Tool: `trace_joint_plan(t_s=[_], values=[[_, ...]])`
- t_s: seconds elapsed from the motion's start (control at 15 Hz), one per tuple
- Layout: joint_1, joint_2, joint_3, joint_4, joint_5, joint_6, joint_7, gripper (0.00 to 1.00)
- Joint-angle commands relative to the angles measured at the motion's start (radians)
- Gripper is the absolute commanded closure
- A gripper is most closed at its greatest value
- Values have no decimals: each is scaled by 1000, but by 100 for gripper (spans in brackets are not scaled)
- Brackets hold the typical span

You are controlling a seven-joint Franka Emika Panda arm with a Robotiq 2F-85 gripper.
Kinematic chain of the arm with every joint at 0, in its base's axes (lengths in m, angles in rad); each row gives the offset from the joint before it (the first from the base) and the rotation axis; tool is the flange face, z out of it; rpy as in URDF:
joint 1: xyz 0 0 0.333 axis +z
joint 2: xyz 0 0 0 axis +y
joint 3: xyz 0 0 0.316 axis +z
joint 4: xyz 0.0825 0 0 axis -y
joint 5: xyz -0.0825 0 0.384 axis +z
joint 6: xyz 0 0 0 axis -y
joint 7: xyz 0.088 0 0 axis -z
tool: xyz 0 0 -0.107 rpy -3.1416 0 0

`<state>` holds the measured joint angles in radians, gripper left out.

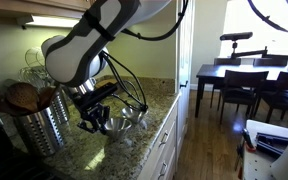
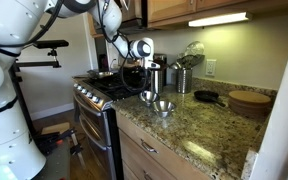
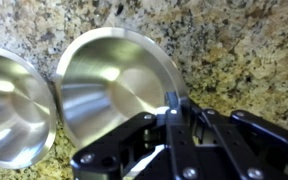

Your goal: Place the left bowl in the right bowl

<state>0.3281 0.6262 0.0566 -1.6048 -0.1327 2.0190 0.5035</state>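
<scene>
Steel and shiny, the left bowl [image 3: 119, 90] stands upright on the speckled granite surface [image 3: 244, 50], mouth up and empty in the wrist view. The gripper [image 3: 174, 112] comes in from 6 o'clock, and its jaws are pressed together on the flared rim, pinching it at about 4 o'clock on the bowl. Whether the base is off the stone at all, I cannot tell.

At 9 o'clock of it in the wrist view sits the right bowl [image 3: 9, 105], its twin, also upright, cut off by the frame edge. The 2 rims lie just beside each other. I cannot tell whether they touch.

In an exterior view the left bowl [image 2: 149, 96] is under the gripper [image 2: 144, 88], with the right bowl [image 2: 164, 106] at 4 o'clock of it, nearer the camera, both near the front edge of the surface [image 2: 204, 135]. A tall steel canister [image 2: 182, 80] stands at 1 o'clock, against the wall. Farther along toward 3 o'clock lie a dark flat pan [image 2: 209, 97] and then a tan wooden dish [image 2: 249, 100]. A stove [image 2: 104, 92] sits at 9 o'clock of the bowls.

In an exterior view from the opposite end, the canister [image 1: 39, 125] holds wooden utensils at 9 o'clock of the gripper [image 1: 96, 120].
</scene>
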Motion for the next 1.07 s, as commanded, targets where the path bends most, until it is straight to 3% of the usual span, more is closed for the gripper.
trace_joint_plan(t_s=[0.0, 0.47, 1.0], values=[[29, -47, -21, 24, -34, -84, 24, 92], [34, -52, -28, 106, -98, -181, 20, 92], [13, -63, -74, 62, -154, -227, 38, 92]])
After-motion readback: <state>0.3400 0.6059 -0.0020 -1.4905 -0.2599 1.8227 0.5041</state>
